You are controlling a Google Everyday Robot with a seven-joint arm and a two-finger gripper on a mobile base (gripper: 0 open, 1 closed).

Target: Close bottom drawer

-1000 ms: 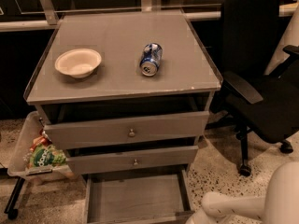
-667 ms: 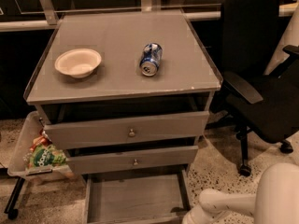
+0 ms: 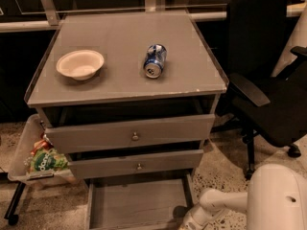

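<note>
The bottom drawer [image 3: 136, 204] of the grey cabinet stands pulled out, its flat grey floor bare; its front panel and knob are cut off by the lower edge of the view. My white arm [image 3: 218, 202] reaches in from the lower right and ends at the drawer's right front corner. The gripper is below the frame and hidden.
Above the open drawer, the middle drawer [image 3: 136, 166] and top drawer [image 3: 132, 134] sit slightly out. On the cabinet top lie a white bowl [image 3: 80, 63] and a blue can [image 3: 155, 60]. A black office chair [image 3: 268, 85] stands right; a tray of snack bags [image 3: 41, 161] hangs left.
My arm has swung left and down toward the bottom drawer's right front corner. The drawer itself has not visibly moved.
</note>
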